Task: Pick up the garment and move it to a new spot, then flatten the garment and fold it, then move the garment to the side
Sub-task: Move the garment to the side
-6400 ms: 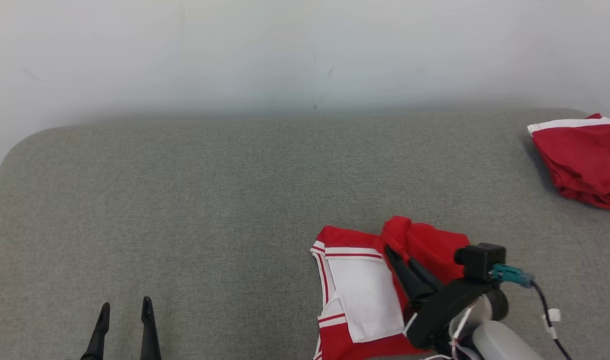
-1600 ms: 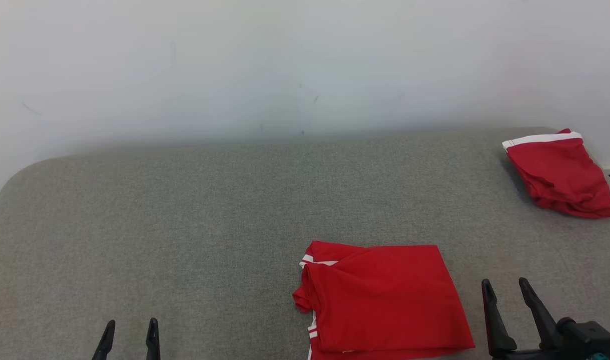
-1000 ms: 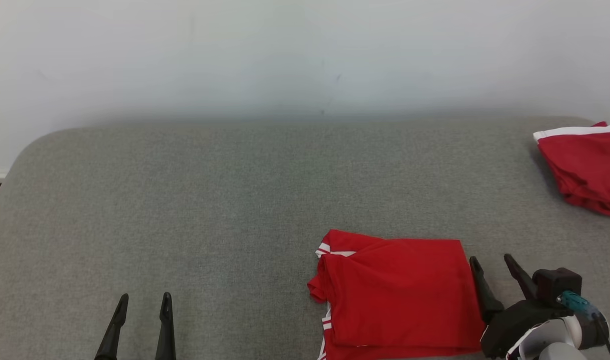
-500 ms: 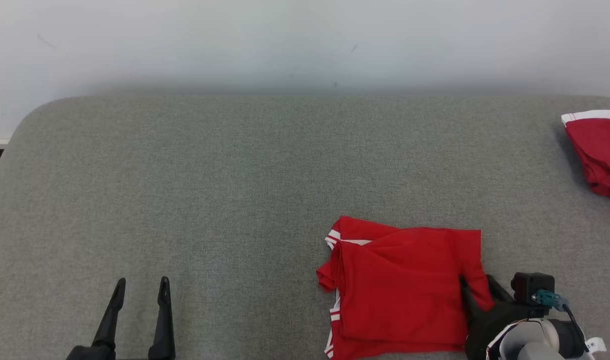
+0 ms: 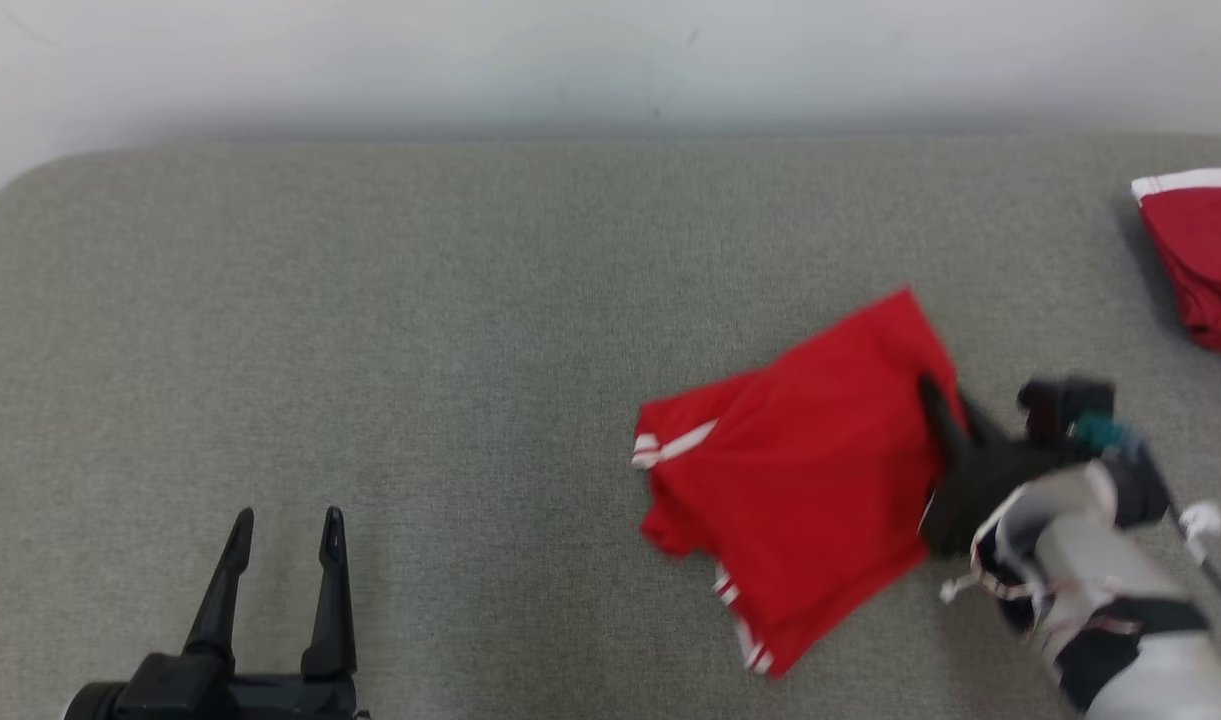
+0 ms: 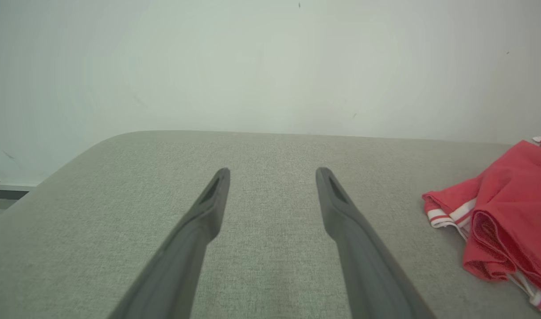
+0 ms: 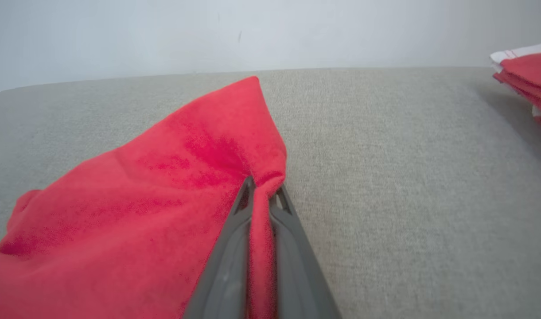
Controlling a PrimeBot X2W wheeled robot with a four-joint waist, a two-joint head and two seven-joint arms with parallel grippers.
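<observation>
We show the left gripper (image 5: 288, 516) low, fingers spread; the right gripper (image 7: 263, 186), forearm extended, pinches the garment (image 5: 800, 480).

Bright, diffuse light is seen; a soft shadow is cast beside the folded red clothing (image 5: 1205, 260) at upper right; the garment (image 5: 800, 470) and right forearm (image 5: 1090, 540) are motion-blurred.
</observation>
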